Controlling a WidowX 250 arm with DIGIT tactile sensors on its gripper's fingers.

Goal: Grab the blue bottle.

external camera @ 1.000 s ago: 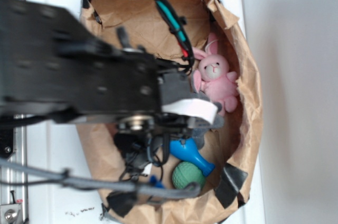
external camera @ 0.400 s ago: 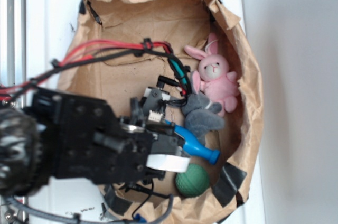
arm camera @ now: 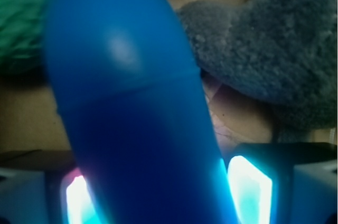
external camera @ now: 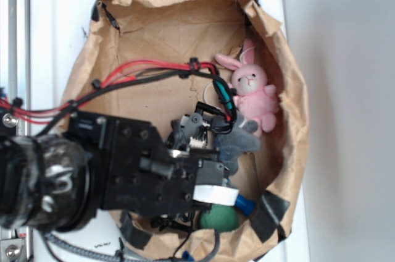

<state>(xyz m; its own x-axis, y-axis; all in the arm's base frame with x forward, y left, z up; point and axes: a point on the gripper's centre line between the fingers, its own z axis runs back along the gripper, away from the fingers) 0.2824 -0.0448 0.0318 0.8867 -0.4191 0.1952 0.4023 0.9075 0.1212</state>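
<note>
The blue bottle (arm camera: pixel 132 102) fills the middle of the wrist view, its smooth body running down between my gripper's (arm camera: pixel 158 184) two lit fingers. The left pad (arm camera: pixel 76 200) sits against the bottle's side, while the right pad (arm camera: pixel 248 187) stands a sliver off it. The gripper looks open around the bottle. In the exterior view only the bottle's cap end (external camera: pixel 245 204) pokes out from under the black arm (external camera: pixel 136 169), and the fingers are hidden there.
A green textured ball (external camera: pixel 219 219) lies right beside the bottle. A grey plush (external camera: pixel 237 144) is just above it and a pink bunny (external camera: pixel 252 92) farther back. All sit inside a brown paper bag (external camera: pixel 293 107) with raised walls. Red and black cables (external camera: pixel 148 70) cross the bag.
The arm has swung down and toward the bag's lower right, lowering over the blue bottle. The bottle was mostly visible before; now only its cap end shows.
</note>
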